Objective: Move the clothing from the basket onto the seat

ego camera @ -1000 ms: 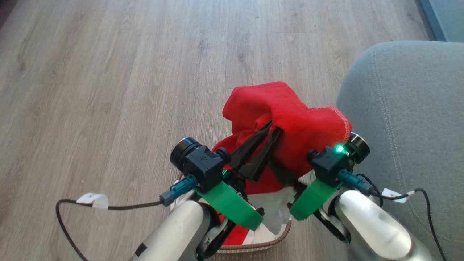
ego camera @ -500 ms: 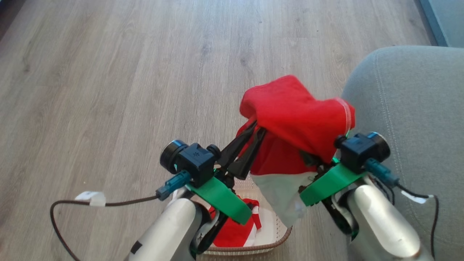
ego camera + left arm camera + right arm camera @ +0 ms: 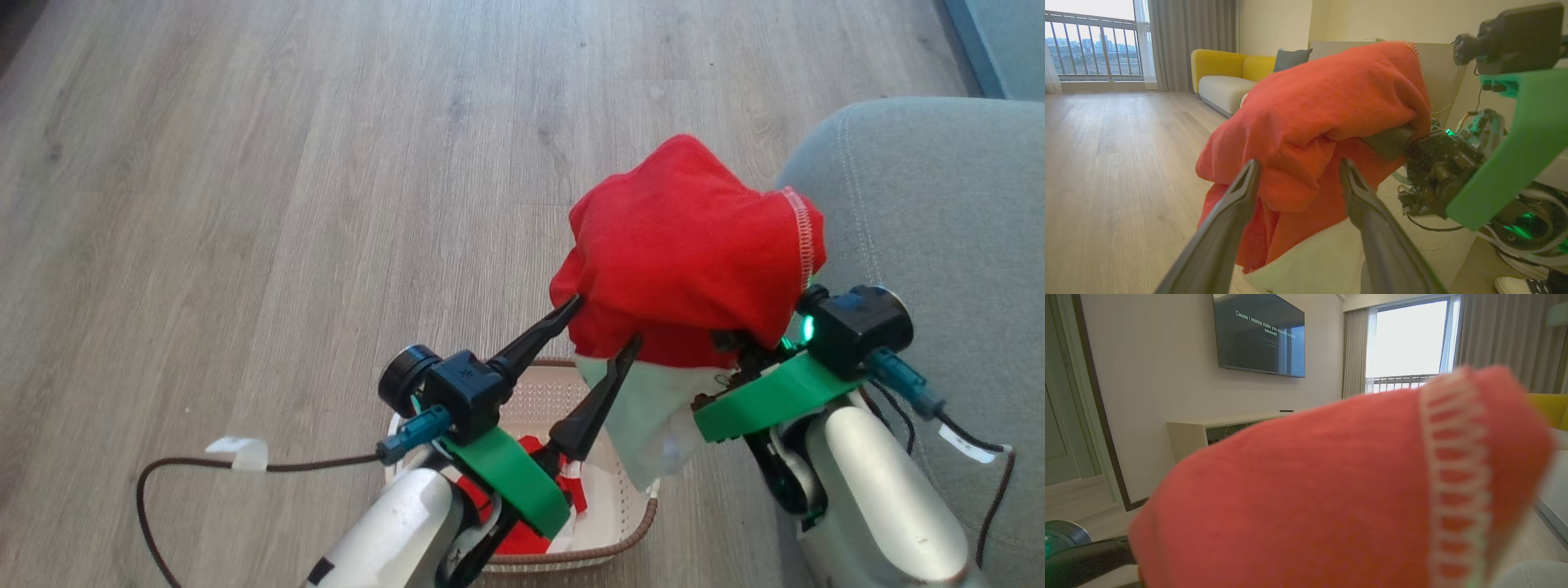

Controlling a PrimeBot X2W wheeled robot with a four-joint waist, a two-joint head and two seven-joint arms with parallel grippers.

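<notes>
**Red garment** [image 3: 694, 253]: aloft, centre-right of the head frame, bunched in a dome over the right gripper [image 3: 1390, 142]. Its white lining [image 3: 645, 425] hangs toward lower centre, over the right end of the basket [image 3: 549, 394]. It is not on the seat [image 3: 931, 212], which fills the right edge. The stitched hem lies just beside the cushion's rounded corner in the picture.

**Right gripper:** clenched, with its fingers buried in cloth. One dark finger shows under the fold in the left wrist frame. Judged to be pinching the garment, since nothing else carries it.

**Left gripper** [image 3: 606, 320]: released, fingers spread wide, tips at the garment's lower left edge. In its own wrist frame a fold bulges between them, unsqueezed.

**Second garment** [image 3: 510, 539]: in the basket, lower centre, partly behind the left forearm. The basket stands on the wood floor [image 3: 286, 204].

**Step in hand (judgement):** carry the held garment rightward onto the seat. To do it well:
- draw the left fingers clear of the fold first, so they don't snag the cloth
- hold the right gripper high enough that the hanging lining clears the cushion edge
- go well in over the cushion before letting go, because a drop at the rounded corner could slide to the floor
- then go back for the second garment
</notes>
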